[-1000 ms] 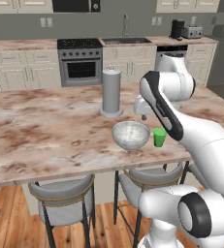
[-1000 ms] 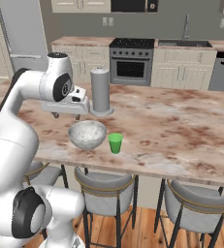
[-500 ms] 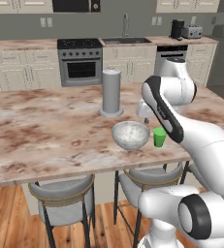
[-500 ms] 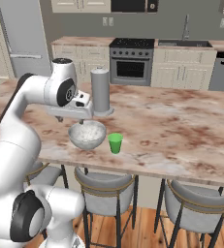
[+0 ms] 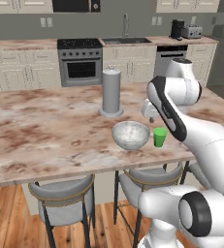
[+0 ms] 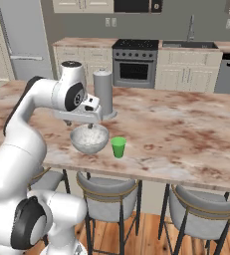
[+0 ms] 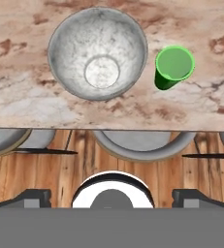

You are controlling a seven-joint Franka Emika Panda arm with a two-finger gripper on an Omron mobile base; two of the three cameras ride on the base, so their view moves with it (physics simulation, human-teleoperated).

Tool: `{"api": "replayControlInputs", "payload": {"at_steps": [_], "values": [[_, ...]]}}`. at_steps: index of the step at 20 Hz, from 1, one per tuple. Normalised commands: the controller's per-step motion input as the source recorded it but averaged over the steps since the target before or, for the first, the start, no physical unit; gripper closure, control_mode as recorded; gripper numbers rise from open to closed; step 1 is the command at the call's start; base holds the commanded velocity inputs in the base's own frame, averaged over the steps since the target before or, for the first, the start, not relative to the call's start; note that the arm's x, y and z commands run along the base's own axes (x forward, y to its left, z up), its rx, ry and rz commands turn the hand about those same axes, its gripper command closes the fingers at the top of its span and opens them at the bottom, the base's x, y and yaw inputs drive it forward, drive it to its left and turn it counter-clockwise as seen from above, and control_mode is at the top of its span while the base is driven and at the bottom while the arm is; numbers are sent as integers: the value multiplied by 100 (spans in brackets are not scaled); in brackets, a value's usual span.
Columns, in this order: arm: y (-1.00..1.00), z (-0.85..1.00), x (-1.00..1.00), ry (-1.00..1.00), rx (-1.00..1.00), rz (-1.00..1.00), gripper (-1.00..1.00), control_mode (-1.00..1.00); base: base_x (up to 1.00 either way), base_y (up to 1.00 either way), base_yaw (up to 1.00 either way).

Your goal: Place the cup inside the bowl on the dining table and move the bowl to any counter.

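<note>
The speckled grey-white bowl point(image 5: 130, 134) point(image 6: 89, 138) point(image 7: 98, 53) stands empty near the front edge of the dining table point(image 5: 45, 131) point(image 6: 186, 129) point(image 7: 196, 109). The small green cup point(image 5: 159, 137) point(image 6: 118, 147) point(image 7: 174, 67) stands upright just to its right, a small gap between them. My gripper point(image 5: 151, 116) point(image 6: 90, 126) point(image 7: 111, 196) hangs open about over the table's front edge, on the bowl's near side, pointing down. Its fingers point(image 7: 33, 196) stand wide apart with nothing between them.
A tall grey cylinder point(image 5: 111, 92) point(image 6: 103, 92) stands on the table behind the bowl. Grey round stools point(image 5: 62, 193) point(image 6: 106, 187) point(image 7: 137, 143) sit under the front edge. A wall counter point(image 5: 16, 46) with a stove point(image 5: 79, 63) and sink lies beyond the table.
My hand has moved right and a little down, still on the near side of the bowl. Bowl and cup have not moved.
</note>
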Motion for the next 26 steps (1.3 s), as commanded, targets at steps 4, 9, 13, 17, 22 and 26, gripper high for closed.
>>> {"api": "replayControlInputs", "payload": {"at_steps": [4, 9, 13, 17, 22, 26], "values": [[-17, 0, 25, 0, 0, -2, -100, -100, 0, 0, 0], [-20, 0, 36, 0, 0, -1, -100, -100, 0, 0, 0], [-12, 0, 39, 0, 0, 0, -100, -100, 0, 0, 0], [-5, -3, 42, 0, 0, 0, -100, -100, 0, 0, 0], [-2, -4, 39, 0, 0, 0, -100, -100, 0, 0, 0], [-3, 0, 22, 0, 0, 0, -100, -100, 0, 0, 0]]}}
